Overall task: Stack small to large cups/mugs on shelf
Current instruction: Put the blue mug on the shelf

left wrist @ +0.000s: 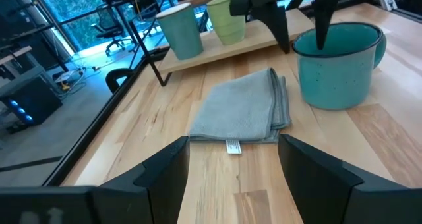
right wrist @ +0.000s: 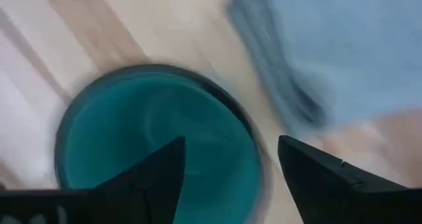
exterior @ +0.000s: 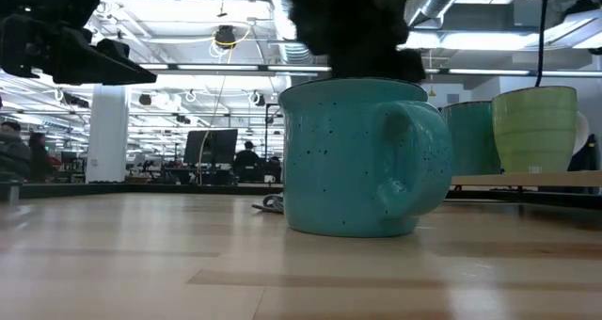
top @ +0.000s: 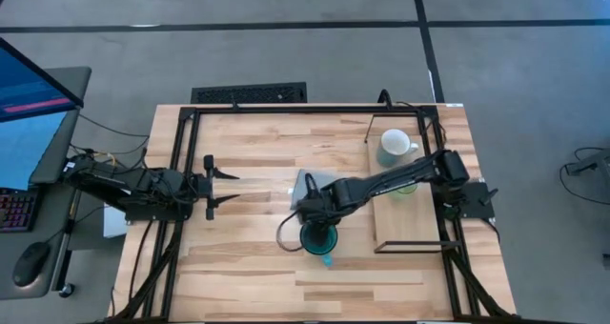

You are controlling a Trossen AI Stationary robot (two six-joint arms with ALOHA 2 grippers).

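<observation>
A speckled teal-blue enamel mug (top: 317, 238) stands on the slatted wooden tabletop (top: 248, 276) at lower centre of the high view, beside a folded grey-blue cloth (left wrist: 247, 109). The right gripper (top: 315, 231) hovers over its rim, fingers spread, gripping nothing. The grasp looks next, then a lift to the light-wood shelf (top: 410, 219), where the white mug (top: 393, 146) and green mug (left wrist: 227, 16) stand. The left gripper (top: 232, 187) waits open at centre left.

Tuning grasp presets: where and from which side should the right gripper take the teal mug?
Take the teal mug by its rim wall, from above: it stands upright, mouth open, with the right gripper open over it. Keep off the handle side.
</observation>
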